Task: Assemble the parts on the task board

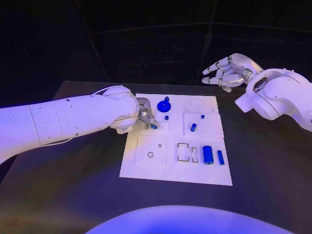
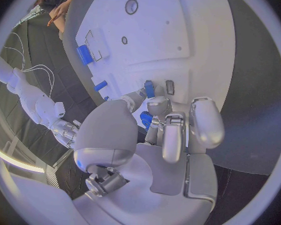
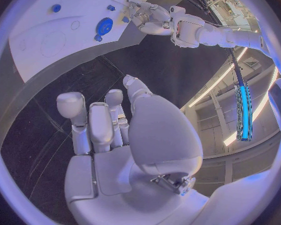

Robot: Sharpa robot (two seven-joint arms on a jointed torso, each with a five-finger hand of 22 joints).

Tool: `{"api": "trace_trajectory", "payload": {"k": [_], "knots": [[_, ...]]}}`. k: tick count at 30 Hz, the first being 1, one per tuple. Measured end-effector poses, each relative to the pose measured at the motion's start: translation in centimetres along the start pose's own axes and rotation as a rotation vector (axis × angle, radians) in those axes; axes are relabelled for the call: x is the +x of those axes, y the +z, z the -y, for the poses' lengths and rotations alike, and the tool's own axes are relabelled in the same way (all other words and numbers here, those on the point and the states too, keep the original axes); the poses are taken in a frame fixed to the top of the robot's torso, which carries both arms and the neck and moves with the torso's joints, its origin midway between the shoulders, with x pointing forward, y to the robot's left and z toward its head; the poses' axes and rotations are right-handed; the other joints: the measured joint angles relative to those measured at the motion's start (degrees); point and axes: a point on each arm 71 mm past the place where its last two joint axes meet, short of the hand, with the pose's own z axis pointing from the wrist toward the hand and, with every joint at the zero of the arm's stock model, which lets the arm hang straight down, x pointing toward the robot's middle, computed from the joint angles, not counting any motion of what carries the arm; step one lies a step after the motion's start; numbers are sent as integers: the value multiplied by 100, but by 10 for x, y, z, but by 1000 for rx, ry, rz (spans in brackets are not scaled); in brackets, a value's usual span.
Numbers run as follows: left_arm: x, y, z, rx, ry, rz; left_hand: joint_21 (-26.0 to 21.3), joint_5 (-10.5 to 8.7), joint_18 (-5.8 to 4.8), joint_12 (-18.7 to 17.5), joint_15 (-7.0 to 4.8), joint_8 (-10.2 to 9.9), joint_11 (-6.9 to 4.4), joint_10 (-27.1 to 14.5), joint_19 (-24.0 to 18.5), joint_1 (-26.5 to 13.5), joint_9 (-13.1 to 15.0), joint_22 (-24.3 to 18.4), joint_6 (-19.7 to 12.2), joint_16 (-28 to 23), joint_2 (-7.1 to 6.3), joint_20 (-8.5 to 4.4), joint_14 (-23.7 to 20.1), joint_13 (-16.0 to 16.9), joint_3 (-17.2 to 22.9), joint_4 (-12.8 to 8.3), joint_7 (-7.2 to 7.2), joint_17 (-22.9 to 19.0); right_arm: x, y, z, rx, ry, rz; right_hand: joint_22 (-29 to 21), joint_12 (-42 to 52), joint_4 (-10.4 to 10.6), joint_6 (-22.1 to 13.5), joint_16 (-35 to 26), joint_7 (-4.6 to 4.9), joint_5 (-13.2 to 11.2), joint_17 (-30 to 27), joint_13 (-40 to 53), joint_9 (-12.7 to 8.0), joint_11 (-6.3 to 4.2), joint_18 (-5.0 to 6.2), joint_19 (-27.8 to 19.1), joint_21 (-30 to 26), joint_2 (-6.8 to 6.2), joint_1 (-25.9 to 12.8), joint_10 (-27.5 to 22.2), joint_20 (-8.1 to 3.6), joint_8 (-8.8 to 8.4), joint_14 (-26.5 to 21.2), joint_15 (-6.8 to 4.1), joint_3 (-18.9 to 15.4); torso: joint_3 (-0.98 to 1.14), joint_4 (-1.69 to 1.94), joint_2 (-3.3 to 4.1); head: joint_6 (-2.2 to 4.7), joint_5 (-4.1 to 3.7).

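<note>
Head view shows the left robot hand (image 1: 143,116) pinching a small blue peg (image 1: 154,126) at the task board (image 1: 150,168), left of its centre. Insertion seems underway; next, align and press. The right robot hand (image 1: 226,70) hovers beyond the board, fingers apart, holding nothing.

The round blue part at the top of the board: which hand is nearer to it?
Left. The left hand is at the board's edge just beside the round blue part; the right hand hovers off the board, beyond its far corner.

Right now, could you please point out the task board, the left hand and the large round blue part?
task board (image 1: 146,165): head view, bare near-left area.
left hand (image 1: 145,113): head view, middle of the hand above the board.
large round blue part (image 1: 164,105): head view, its disc centre.
</note>
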Motion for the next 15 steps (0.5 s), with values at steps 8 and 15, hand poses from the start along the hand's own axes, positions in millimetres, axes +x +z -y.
{"api": "trace_trajectory", "payload": {"k": [8,15], "knots": [[0,1,0,-6,5,-6,0,-1,0,25,0,78,-62,64,20,-458,36,23,141,0,-33,-20,0,32,327,-250,-121,0,1,0,-1,-2,0,-3,-10,0,0,-19,0,-19,-27,0,-24,0,0,0,0,-21,0,0,0,0,29,0,0,0,1,-3,3,-9,6],[-1,3,1,-9,7,-6,0,-2,0,64,-21,115,-68,69,24,-578,57,39,174,0,-48,-24,21,63,361,-429,-152,0,1,1,-1,-2,0,-5,-10,0,0,-19,0,-18,-27,0,-23,0,0,0,0,-21,0,0,0,0,29,0,0,0,2,-3,3,-16,-2]]}}
